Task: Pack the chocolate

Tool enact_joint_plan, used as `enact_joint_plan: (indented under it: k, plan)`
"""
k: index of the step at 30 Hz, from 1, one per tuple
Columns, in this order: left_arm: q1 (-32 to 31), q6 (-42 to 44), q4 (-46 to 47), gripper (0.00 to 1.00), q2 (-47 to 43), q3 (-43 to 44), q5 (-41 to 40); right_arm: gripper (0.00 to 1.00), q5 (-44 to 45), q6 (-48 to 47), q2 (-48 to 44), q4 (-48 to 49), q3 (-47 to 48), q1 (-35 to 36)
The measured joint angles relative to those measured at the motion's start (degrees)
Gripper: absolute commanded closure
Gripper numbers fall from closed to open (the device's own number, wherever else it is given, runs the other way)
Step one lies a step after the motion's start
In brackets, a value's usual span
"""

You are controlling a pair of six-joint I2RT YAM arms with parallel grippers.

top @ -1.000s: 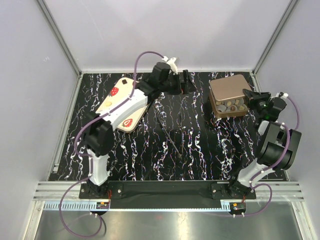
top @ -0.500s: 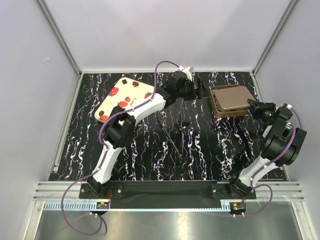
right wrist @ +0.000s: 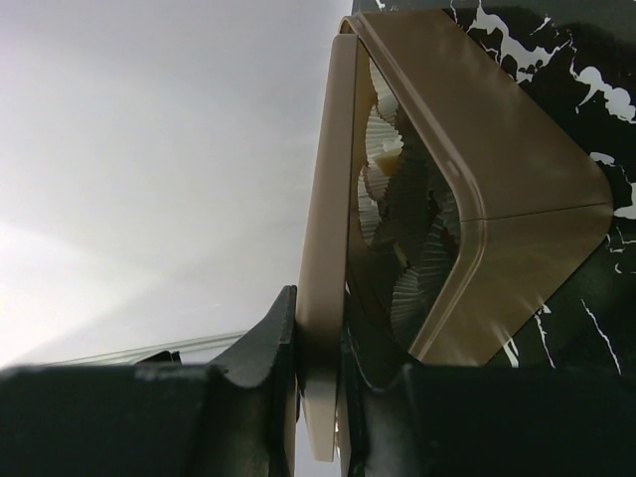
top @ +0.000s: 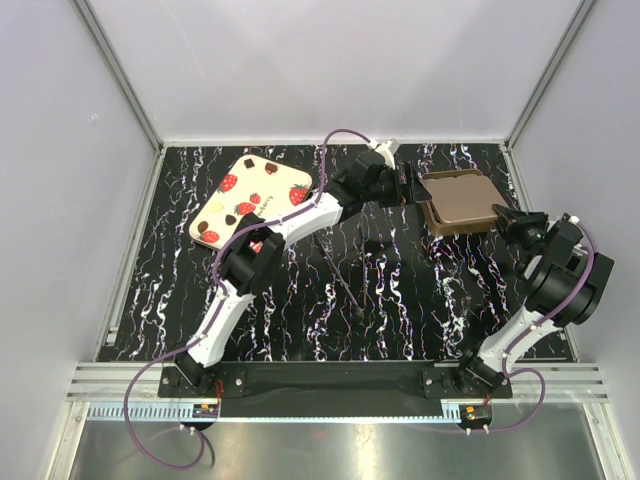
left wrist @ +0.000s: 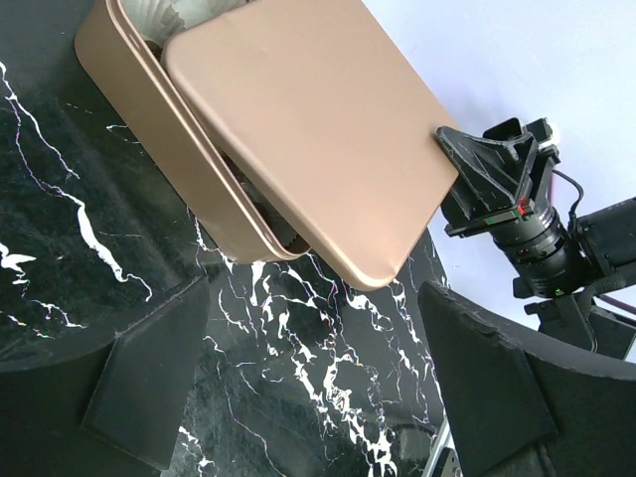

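Two grippers are facing each other across the brown tray [left wrist: 149, 119], which is standing at the far right part of the black marbled table [top: 400, 300]. The right gripper [top: 502, 214] is clenching on a flat brown cover [left wrist: 308, 129]: in the right wrist view its fingers [right wrist: 268, 343] are pinching the thin edge of the cover at one corner. The cover is lying askew over the tray and is hiding most of the inside. At the held side it is standing away from the tray rim, so a gap is showing there, and in the gap white fluted paper cups [right wrist: 383, 149] are sitting inside the tray. Some of the chocolate pieces themselves are partly showing in the cups. The left arm is stretching across the table from the near left, and the left gripper [top: 408, 187] is hanging just beside the left wall of the tray with its jaws wide apart, holding nothing and not touching the tray. The cream lid with red strawberries [top: 253, 198] is lying flat at the far left, well apart from the tray.
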Motion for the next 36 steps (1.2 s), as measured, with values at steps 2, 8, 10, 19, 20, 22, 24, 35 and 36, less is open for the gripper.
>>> enact_joint_plan:
  k: [2,8,10,19,20,22,24,35,36]
  plan:
    - [-0.04,0.24,0.02,0.08,0.09,0.0,-0.2,0.81,-0.02,-0.35,0.0,-0.02,-0.02,-0.04]
    - [-0.04,0.42,0.07,0.09,0.57,0.02,-0.39,0.74,0.02,-1.7,-0.02,-1.62,-0.04,-0.09]
    - [-0.02,0.42,0.04,0.09,0.87,0.02,-0.42,0.71,0.04,-2.54,-0.04,-3.17,-0.04,-0.09]
    - [-0.04,1.03,0.02,0.09,1.7,0.02,-0.61,0.67,1.22,-10.97,-5.35,-18.27,0.46,-0.09]
    - [-0.04,1.03,0.09,0.09,1.7,0.02,-0.63,0.66,1.75,-11.96,-5.92,-19.91,0.68,-0.09]
    - [-0.02,0.96,0.31,0.09,1.75,0.04,-0.63,0.64,2.38,-13.97,-7.23,-23.37,1.2,-0.09]
    - [-0.02,0.83,0.68,0.09,2.25,0.5,-0.59,0.6,3.28,-15.8,-8.26,-26.47,1.75,-0.09]
    - [-0.04,1.07,1.29,0.07,3.45,1.01,-0.55,0.5,9.79,-22.69,-13.49,-40.94,3.61,-0.09]
    - [-0.07,1.07,1.29,0.07,3.45,1.01,-0.55,0.5,10.16,-22.97,-13.6,-41.62,3.87,-0.09]
